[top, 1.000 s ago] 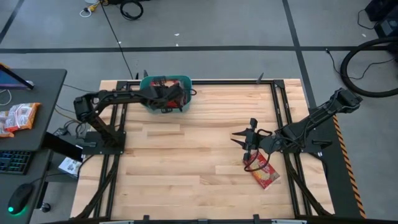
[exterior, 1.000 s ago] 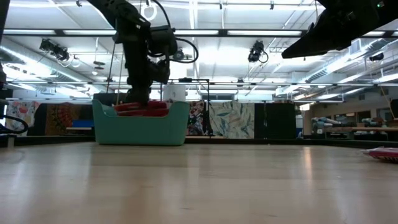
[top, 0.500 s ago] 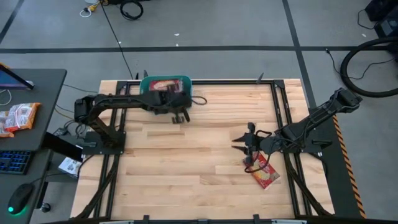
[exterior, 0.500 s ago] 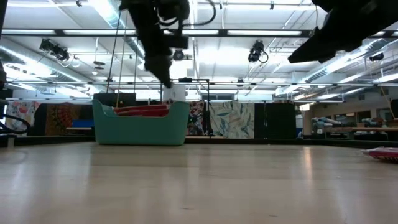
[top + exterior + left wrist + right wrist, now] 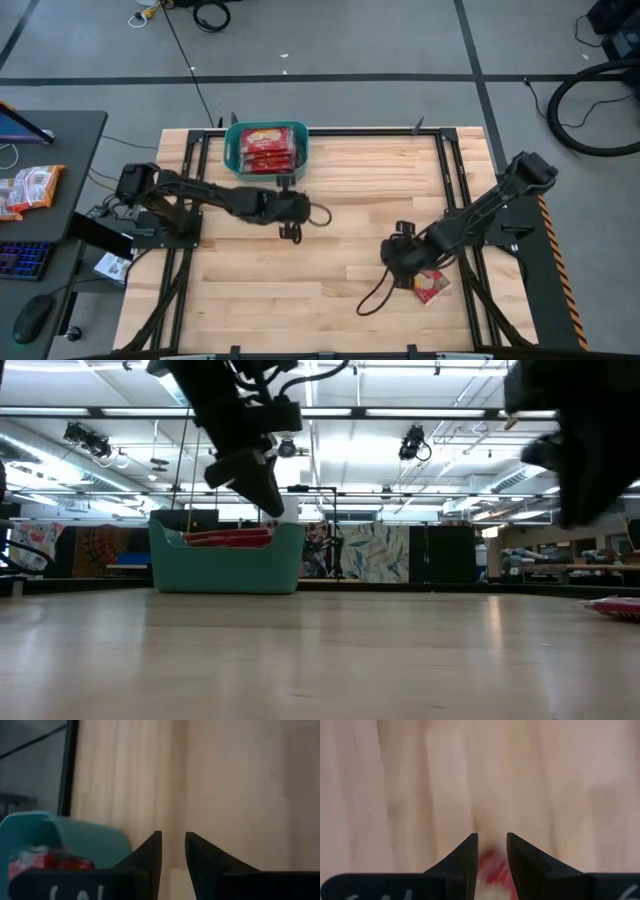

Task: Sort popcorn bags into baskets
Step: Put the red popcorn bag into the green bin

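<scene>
The teal basket (image 5: 232,150) stands at the table's far edge, left of centre, with red popcorn bags (image 5: 266,148) lying flat inside; their tops show above its rim in the low view (image 5: 226,537). One more red bag (image 5: 435,288) lies flat on the table near the right side, partly under my right arm. My left gripper (image 5: 290,231) hangs above bare wood just nearside of the basket, open by a narrow gap (image 5: 173,842) and empty. My right gripper (image 5: 397,262) hovers beside the lone bag, also narrowly open (image 5: 492,842), with a blurred piece of that bag (image 5: 492,865) between its fingers' bases.
The basket's wall (image 5: 75,837) shows close beside my left fingers. A black cable (image 5: 372,298) loops above the table from my right arm. Dark frame rails (image 5: 452,170) run along the table's sides. Bare wood (image 5: 320,180) spreads between the two grippers.
My left gripper has swung away from the basket toward the table's near edge and centre, leaving a bag lying in the basket. My right gripper has shifted toward the near edge, down toward the lone bag, and its arm has turned.
</scene>
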### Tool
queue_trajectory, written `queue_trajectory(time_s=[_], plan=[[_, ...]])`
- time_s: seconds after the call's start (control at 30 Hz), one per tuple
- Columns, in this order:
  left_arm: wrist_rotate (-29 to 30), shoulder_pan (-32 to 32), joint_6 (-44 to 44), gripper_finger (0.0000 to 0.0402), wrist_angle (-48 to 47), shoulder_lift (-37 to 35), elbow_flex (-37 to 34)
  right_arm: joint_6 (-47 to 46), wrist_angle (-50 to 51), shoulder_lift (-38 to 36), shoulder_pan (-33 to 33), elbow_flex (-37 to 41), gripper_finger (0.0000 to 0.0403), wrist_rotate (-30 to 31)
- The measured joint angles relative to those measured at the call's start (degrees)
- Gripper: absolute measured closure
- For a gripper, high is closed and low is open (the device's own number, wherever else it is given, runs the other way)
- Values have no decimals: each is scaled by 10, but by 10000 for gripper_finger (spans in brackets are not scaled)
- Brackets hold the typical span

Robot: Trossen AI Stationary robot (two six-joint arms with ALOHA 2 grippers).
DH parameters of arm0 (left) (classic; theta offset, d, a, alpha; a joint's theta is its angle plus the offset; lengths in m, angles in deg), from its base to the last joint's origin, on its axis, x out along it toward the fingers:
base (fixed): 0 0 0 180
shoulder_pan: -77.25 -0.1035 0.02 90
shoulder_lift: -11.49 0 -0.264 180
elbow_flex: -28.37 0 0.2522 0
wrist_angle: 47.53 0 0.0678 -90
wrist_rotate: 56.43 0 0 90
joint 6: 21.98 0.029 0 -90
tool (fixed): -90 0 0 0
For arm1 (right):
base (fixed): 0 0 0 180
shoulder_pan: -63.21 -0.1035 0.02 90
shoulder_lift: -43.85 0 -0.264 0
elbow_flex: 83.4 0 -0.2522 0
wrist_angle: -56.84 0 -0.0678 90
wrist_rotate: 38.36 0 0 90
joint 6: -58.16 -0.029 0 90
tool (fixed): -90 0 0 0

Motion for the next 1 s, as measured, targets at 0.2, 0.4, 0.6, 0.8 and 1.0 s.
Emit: queue_trajectory(time_s=[0.2, 0.4, 0.6, 0.8, 1.0], plan=[[6, 38, -16, 313, 6, -18, -44, -76, 117, 44, -2, -27, 296, -96], [9, 49, -39, 313, 32, -78, -111, -127, 128, 49, -3, 20, 300, -186], [7, 61, -72, 313, 66, -149, -158, -134, 108, 48, 7, 48, 318, -209], [-4, 87, -93, 313, 80, -174, -161, -53, -23, 59, 56, 50, 333, -172], [-8, 114, -105, 313, 82, -173, -161, 66, -119, 121, 125, 31, 343, -132]])
